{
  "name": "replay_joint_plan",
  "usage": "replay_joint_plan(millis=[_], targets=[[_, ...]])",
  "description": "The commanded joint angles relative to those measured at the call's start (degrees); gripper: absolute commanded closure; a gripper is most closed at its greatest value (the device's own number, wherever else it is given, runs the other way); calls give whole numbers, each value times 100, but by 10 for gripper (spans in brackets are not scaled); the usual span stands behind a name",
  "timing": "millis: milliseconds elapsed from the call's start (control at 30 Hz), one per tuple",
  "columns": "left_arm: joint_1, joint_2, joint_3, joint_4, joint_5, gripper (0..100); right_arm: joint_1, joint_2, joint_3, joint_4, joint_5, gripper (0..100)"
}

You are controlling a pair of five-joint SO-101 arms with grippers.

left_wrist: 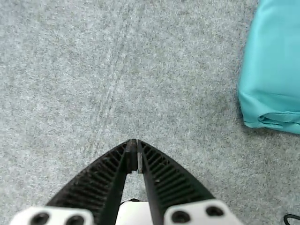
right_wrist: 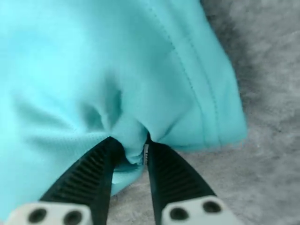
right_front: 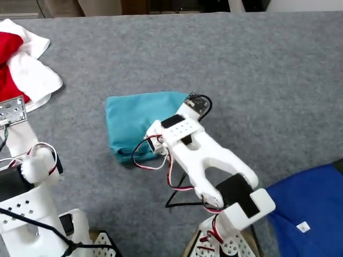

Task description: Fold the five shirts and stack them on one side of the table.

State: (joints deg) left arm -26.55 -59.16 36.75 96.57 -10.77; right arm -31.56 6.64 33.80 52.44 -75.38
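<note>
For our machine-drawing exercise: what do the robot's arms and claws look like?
The left arm and right arm are white plastic with black motor blocks and red, white and black cables. The left claw and right claw each have two black ribbed tapering fingers on a white base with screw holes.

white arms (right_front: 206,155) (black ribbed end effectors (left_wrist: 134,143) (right_wrist: 131,147))

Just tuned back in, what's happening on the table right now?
The right gripper is shut on an edge of the folded teal shirt mid-table. The left gripper is shut on nothing above bare grey table beside it. A red shirt and a white shirt lie heaped at a far corner; a blue shirt lies by the right arm's base.
</note>
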Motion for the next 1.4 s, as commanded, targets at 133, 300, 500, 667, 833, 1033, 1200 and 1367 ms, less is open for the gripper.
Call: replay_joint_plan(millis=[133, 300, 500, 667, 833, 1033, 1200, 1367], targets=[[-53, -40, -26, -53, 0, 980, 1393, -646, -1007, 1002, 844, 993], [-53, -40, -62, -53, -9, 980, 2730, -1235, -1490, 1064, 1714, 993], [-53, -48, -62, -53, -9, 980, 4189, -1780, -1534, 1503, 2699, 993], [-53, -48, -62, -44, -9, 980, 5200, -2299, -1543, 1960, 3358, 993], [-53, -48, -44, -44, -9, 980, 6123, -3055, -1543, 1996, 3930, 993], [-53, -48, -70, -44, -62, 980, 7178, -3662, -1534, 2523, 4554, 992], [-62, -48, -70, -35, -246, 980, 8075, -3943, -1525, 2998, 5064, 992], [-62, -48, -79, -35, -246, 980, 8936, -4119, -1508, 3015, 5547, 992]])
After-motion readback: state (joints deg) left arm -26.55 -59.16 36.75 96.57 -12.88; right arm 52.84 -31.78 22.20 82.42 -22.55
